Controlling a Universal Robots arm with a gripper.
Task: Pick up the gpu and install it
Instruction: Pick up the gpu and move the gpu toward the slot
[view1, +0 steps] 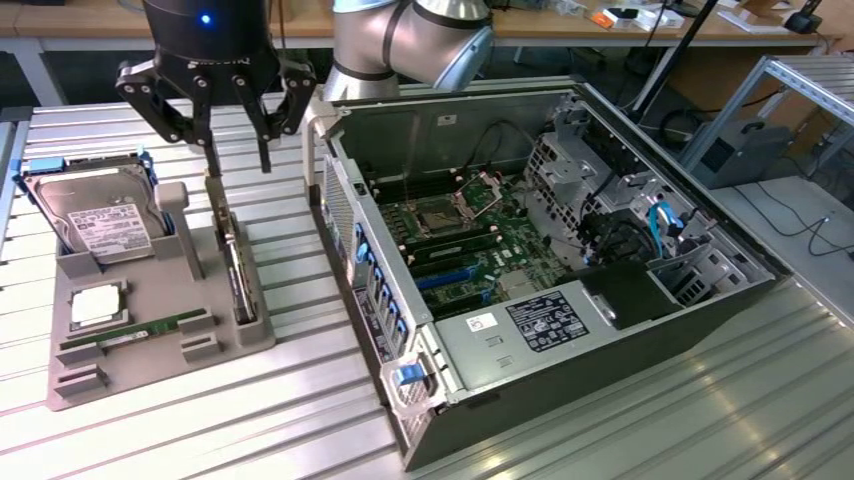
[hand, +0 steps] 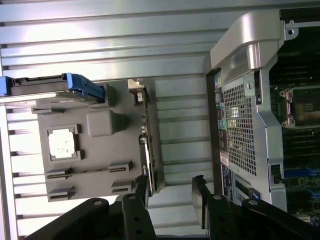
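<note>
The gripper (view1: 238, 160) hangs partly open, holding nothing; just below its fingertips the gpu (view1: 238, 262) stands on edge in the grey holder (view1: 160, 355), not yet grasped; installation into the open computer case (view1: 441, 410) beside it remains undone.

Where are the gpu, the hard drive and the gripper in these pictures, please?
gpu (view1: 240, 275), exterior view, on its long top edge.
hard drive (view1: 96, 228), exterior view, on its labelled silver face.
gripper (view1: 238, 165), exterior view, midway between its open fingertips.

Hard drive (view1: 96, 222); grey tray (view1: 154, 365); open computer case (view1: 441, 125)
</note>
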